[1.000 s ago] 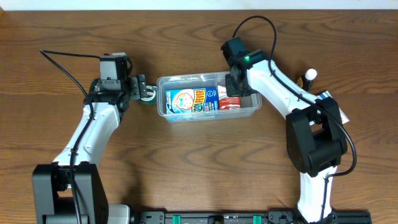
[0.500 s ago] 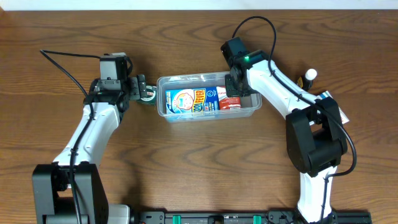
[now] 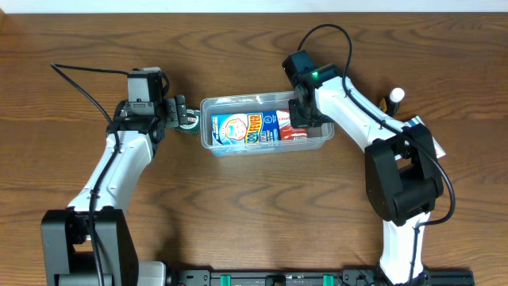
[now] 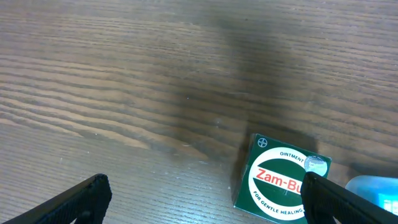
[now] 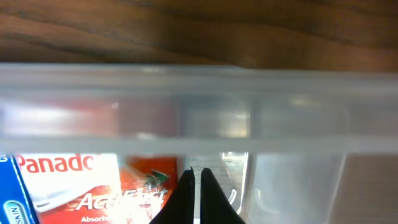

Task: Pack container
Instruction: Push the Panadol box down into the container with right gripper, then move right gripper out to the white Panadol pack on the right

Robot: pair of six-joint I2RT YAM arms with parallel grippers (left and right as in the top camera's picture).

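The table [image 3: 238, 214] is mid-brown wood with darker grain streaking across it. The container [image 3: 238, 98] is clear, colourless plastic, and its wall looks milky in the right wrist view. Inside it are a blue box [image 3: 242, 129] printed with a white circle and yellowish lettering, and a red and white box [image 3: 295, 133]. A dark green box [image 4: 280, 180] bears a white disc with red lettering, ringed in white with small green print. The left arm [image 3: 111, 171] and right arm [image 3: 357, 111] are white with black joints and black cables [image 3: 79, 79]. A green light [image 3: 315, 76] glows on the right arm.
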